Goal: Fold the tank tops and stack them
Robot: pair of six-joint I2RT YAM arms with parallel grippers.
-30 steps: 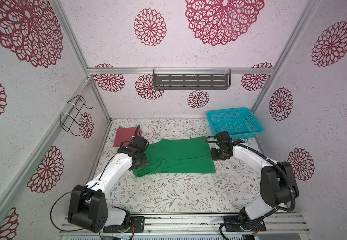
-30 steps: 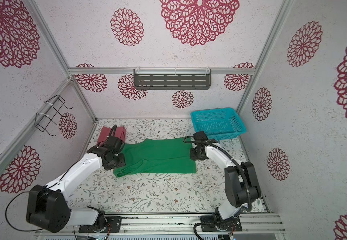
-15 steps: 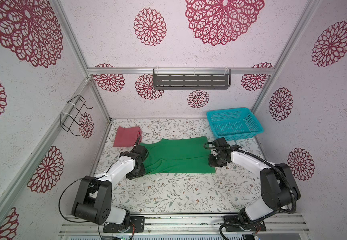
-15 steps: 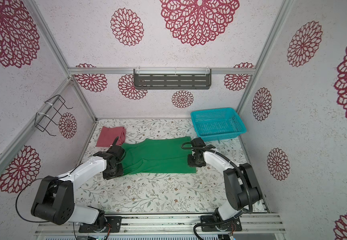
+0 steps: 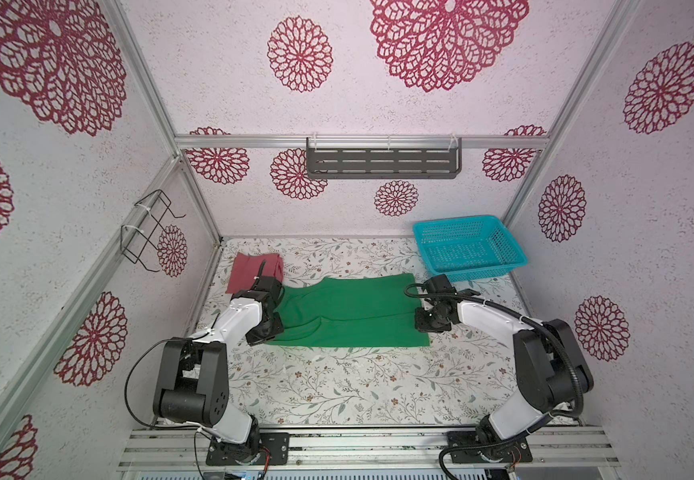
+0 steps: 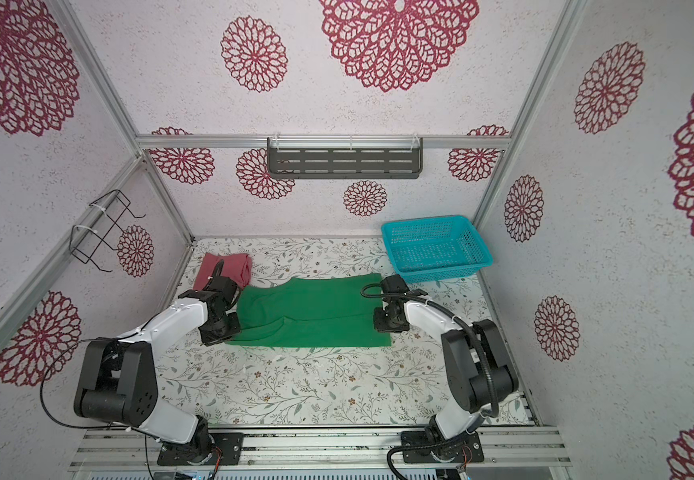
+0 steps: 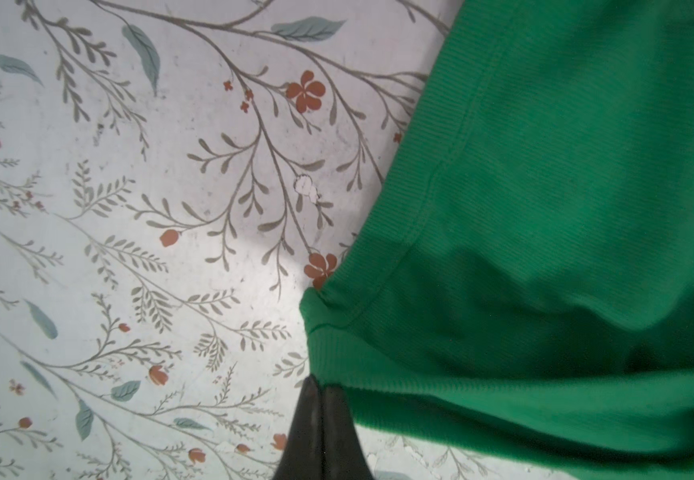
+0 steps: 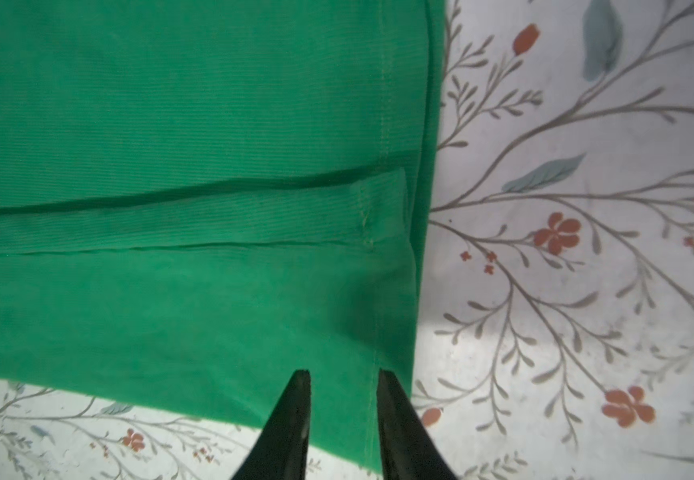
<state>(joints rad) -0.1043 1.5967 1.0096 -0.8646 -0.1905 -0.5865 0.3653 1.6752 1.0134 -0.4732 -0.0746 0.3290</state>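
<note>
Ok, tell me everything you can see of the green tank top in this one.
The green tank top is bright green, finely ribbed knit with stitched hems. It lies flat across the middle of the floral table, straight hem toward the right arm, strap end toward the left, with a layer folded over along its length. The left gripper is shut at a strap-end corner, apparently pinching it. The right gripper stands open over the near hem corner.

The bright green ribbed tank top (image 5: 353, 311) lies flat on the bench (image 5: 337, 386), creased lengthwise. The dusty pink-red cloth tank top (image 5: 249, 270) sits folded near its far-left corner.
</note>
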